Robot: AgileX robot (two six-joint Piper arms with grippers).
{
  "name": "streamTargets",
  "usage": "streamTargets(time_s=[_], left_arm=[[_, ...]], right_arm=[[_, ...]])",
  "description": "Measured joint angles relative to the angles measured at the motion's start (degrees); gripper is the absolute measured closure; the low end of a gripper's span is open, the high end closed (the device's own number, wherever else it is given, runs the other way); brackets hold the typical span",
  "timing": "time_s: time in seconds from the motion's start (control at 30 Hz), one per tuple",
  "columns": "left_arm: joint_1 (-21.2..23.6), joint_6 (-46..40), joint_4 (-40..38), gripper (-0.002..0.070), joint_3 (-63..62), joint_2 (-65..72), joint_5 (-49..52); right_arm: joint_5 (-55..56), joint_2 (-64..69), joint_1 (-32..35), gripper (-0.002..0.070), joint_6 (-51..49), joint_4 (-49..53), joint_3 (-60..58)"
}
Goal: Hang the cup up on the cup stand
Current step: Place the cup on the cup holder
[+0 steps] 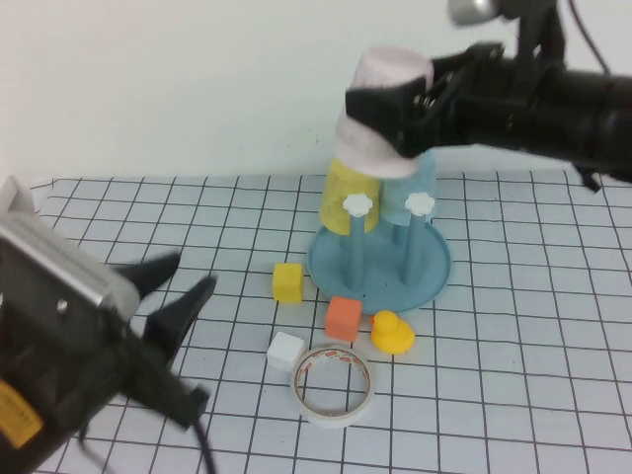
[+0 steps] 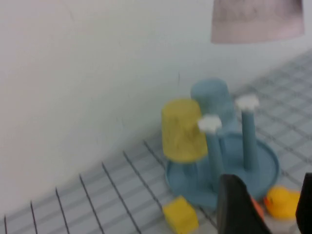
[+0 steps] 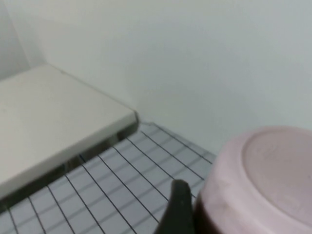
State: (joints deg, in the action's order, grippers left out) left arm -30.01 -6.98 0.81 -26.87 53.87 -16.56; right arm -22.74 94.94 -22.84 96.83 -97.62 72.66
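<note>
My right gripper [image 1: 380, 114] is shut on the pale pink cup [image 1: 380, 74], held upside down in the air above the cup stand [image 1: 380, 272]. The cup shows at the lower right of the right wrist view [image 3: 265, 180] and shows at the top of the left wrist view [image 2: 257, 19]. The stand is a round teal tray with blue pegs and white flower caps [image 1: 357, 204]; it also shows in the left wrist view [image 2: 263, 161]. A yellow cup [image 1: 346, 193] and a light blue cup [image 1: 420, 188] hang on back pegs. My left gripper [image 1: 178, 286] is half closed and empty at the front left.
A yellow cube [image 1: 287, 281], orange cube [image 1: 343, 318], white cube [image 1: 284, 351], yellow rubber duck [image 1: 392, 332] and a tape roll [image 1: 333, 383] lie in front of the stand. A white wall stands behind the gridded table.
</note>
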Motion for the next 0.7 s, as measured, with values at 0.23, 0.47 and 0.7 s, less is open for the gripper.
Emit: streamTargets(time_s=[0.23,0.47,0.7], left_arm=[[0.0,-0.4,-0.2,0.0498,0.4,-4.4,15.2],[0.0,-0.8,-0.3,0.0529,0.4,-4.5,21.7],[0.0,-1.5,2.4,0.0531,0.4,-4.5,23.5]], right_arm=[[3.1,7.3,0.0,0.0082,4.8,-0.1,2.4],[4.6,14.1,0.0,0.0082,5.9,-0.3,6.6],[5.1,20.3,0.0,0.0082,6.1,-0.3,10.8]])
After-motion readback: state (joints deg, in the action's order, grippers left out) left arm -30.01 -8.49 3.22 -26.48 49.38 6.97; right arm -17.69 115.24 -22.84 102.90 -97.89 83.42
